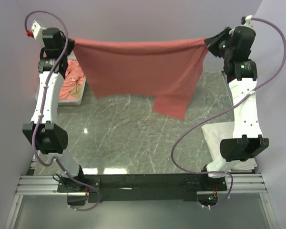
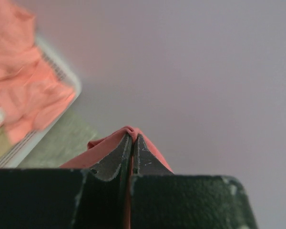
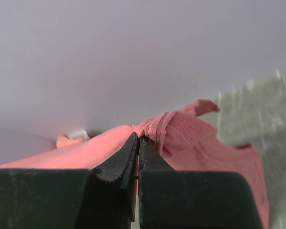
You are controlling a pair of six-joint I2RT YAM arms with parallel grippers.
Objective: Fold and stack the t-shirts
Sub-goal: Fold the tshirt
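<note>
T-shirt, a red one, hangs up in the air like washing on a line, spread wide between the two arms. I think this is the start of the fold: it is lifted and pulled flat, but not yet laid down. The next move, I guess, is to bring both arms down together and lay it smooth on the table, keeping it tight so it does not bunch up.

On the left, more pink t-shirts sit crumpled in a white tray, off to the side of the left gripper. Its fingers are pinched shut on one top corner of the red T-shirt, and the cloth pokes out past the tips. From there the top edge runs across to the right gripper. Those fingers are squeezed shut on the other corner, with a bunched lump of cloth just past the tips. One part dangles lower, below the right fingers. Further right, down on the table, lies a folded white garment.
</note>
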